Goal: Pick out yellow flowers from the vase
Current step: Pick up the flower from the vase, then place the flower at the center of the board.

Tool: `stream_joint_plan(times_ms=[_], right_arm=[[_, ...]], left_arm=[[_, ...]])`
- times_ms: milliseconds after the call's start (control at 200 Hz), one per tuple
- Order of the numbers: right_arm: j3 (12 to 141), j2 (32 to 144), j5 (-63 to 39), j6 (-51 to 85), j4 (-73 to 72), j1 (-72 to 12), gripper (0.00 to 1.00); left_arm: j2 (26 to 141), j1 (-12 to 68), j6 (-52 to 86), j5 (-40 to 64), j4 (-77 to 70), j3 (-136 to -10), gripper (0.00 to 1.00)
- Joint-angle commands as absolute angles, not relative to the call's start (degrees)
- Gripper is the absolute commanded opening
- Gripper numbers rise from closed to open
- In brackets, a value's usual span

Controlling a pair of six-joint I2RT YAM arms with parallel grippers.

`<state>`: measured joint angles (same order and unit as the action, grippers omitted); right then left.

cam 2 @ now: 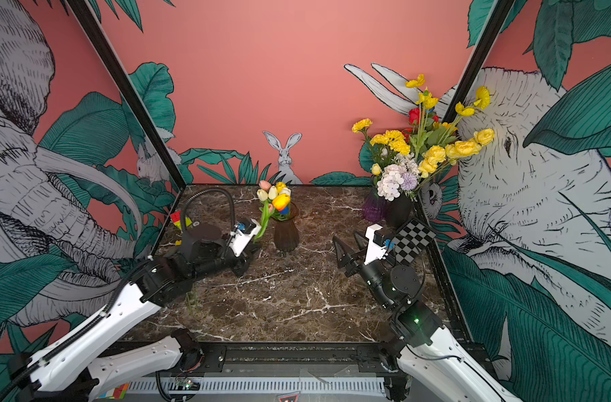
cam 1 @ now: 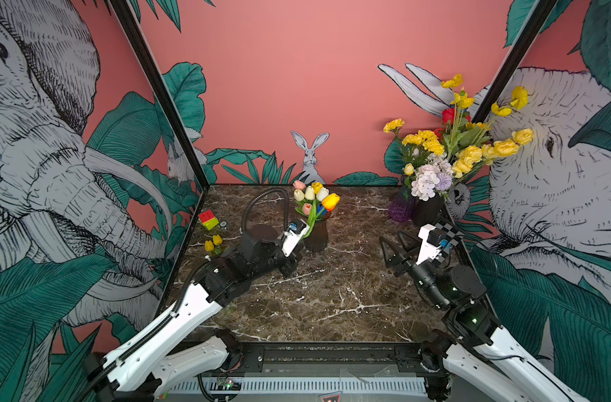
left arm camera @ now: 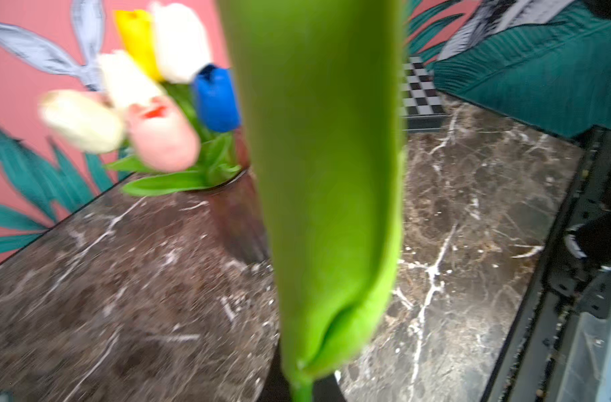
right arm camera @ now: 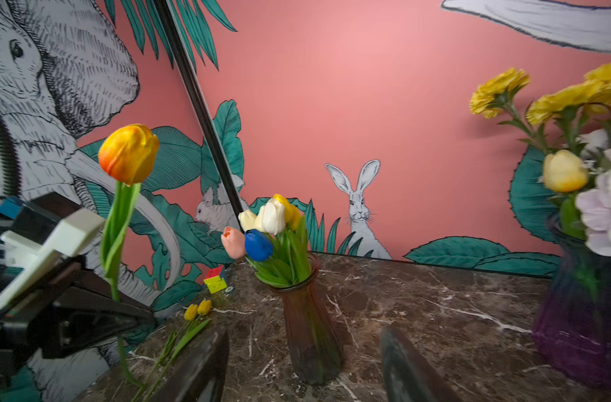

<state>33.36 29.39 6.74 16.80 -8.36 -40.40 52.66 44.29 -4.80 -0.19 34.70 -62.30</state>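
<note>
Yellow-orange tulip (right arm camera: 129, 153) clamped by its stem between the fingers of the left gripper (cam 1: 297, 255), head up, clear of the vase (cam 1: 316, 236) and off toward its 8 o'clock. Broad green leaf (left arm camera: 325, 174) filling most of the left wrist view, stem pinched at its foot. Lower stem end over the counter (cam 1: 331, 296) in view; contact impossible to tell.

Dark ribbed vase toward 12 o'clock on the brown marbled counter, holding white, pink and blue tulips (right arm camera: 258, 243) plus 1 yellow tulip (cam 1: 317, 187) at the back of the bunch. 2 yellow tulips (cam 1: 213, 242) lying flat at 9 o'clock, near a coloured cube (cam 1: 207, 219) at 10 o'clock.

Right gripper (cam 1: 397, 245) at 3 o'clock, fingers spread apart, gripping nothing, pointed toward the dark vase.

Purple vase (cam 1: 399, 209) and black vase (cam 1: 427, 210) side by side at 2 o'clock, packed with yellow blooms (cam 1: 427, 141), red roses (cam 1: 448, 115) and pale lilac clusters (cam 1: 425, 182).
</note>
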Motion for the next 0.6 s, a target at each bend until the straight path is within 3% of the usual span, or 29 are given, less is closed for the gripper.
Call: stream_joint_plan(times_ms=[0, 245, 595], right_arm=[[31.1, 27.8, 14.9, 12.8, -7.6, -40.5, 0.70], [30.5, 27.7, 18.5, 12.4, -6.6, -40.4, 0.70], [29.9, 25.4, 20.2, 11.0, -2.5, -40.4, 0.70]], left_arm=[[51.4, 38.3, -6.8, -8.1, 48.3, -65.4, 0.00], [58.5, 14.3, -1.9, -5.6, 52.0, -64.1, 0.00], [77.2, 6.8, 2.5, -11.5, 54.6, -62.5, 0.00]])
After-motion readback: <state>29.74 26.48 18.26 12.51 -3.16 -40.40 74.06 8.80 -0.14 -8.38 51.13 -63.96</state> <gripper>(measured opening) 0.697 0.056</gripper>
